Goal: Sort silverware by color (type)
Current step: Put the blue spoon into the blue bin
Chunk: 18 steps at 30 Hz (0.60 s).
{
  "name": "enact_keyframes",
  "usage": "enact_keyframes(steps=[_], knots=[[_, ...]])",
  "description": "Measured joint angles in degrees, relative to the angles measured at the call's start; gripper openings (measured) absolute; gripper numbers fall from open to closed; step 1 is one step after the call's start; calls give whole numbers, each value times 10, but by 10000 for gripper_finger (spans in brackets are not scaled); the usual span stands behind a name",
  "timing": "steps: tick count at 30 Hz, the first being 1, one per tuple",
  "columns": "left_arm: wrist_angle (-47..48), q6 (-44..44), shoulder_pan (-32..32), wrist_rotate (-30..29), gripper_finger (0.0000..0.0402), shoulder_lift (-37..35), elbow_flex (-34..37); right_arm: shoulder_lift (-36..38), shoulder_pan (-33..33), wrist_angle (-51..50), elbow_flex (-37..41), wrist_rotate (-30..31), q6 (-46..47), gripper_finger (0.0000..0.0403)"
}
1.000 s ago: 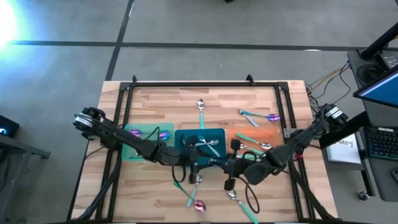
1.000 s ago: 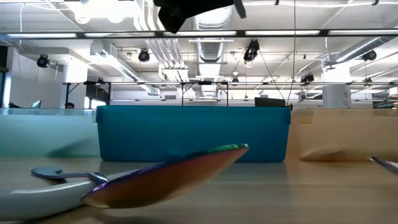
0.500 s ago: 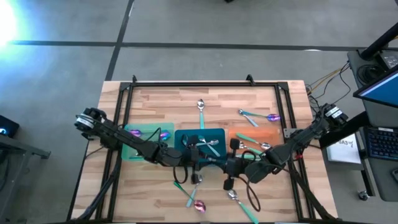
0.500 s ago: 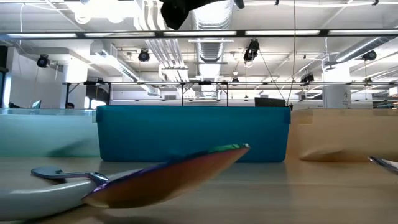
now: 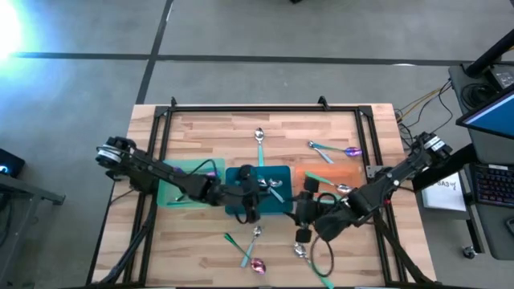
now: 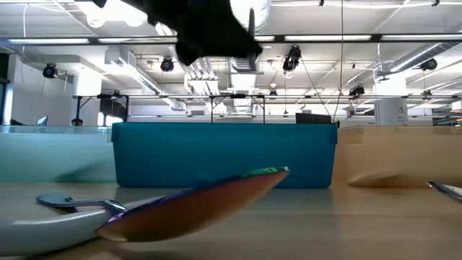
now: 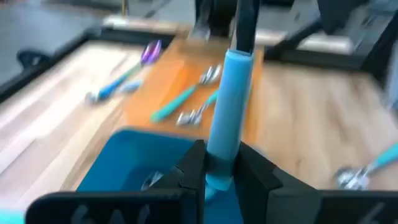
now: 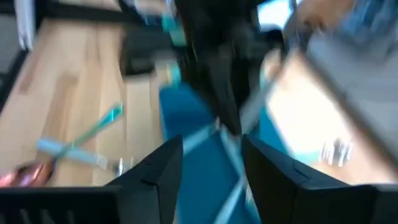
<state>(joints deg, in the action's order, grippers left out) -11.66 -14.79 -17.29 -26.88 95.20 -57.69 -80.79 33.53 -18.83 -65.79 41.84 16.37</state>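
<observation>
Left gripper clenched on teal-handled spoon, handle pointing 12 o'clock, over teal tray; right gripper released, just beside at 3 o'clock.

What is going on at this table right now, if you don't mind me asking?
The two arms are sorting spoons into coloured trays. The left gripper is shut on a teal-handled spoon and holds it above the teal tray in the middle. The right gripper hovers open at that tray's right edge, holding nothing. More spoons lie loose on the table, some already in the green tray and orange tray.
</observation>
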Motion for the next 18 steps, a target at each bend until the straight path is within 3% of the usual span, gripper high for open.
enact_keyframes(steps=[3, 7, 13, 18], knots=[[58, -22, 18, 3, 38, 0, 0, -1, -1, -112, -18, -60, 127, 165], [146, -52, 39, 2, 38, 1, 1, -3, 2, -172, -15, -129, 249, 162], [259, -93, 55, 25, 40, 1, 1, -3, 11, -188, 3, -202, 333, 145], [320, -122, 57, 59, 79, 2, 1, -4, 15, -189, 14, -286, 384, 144]])
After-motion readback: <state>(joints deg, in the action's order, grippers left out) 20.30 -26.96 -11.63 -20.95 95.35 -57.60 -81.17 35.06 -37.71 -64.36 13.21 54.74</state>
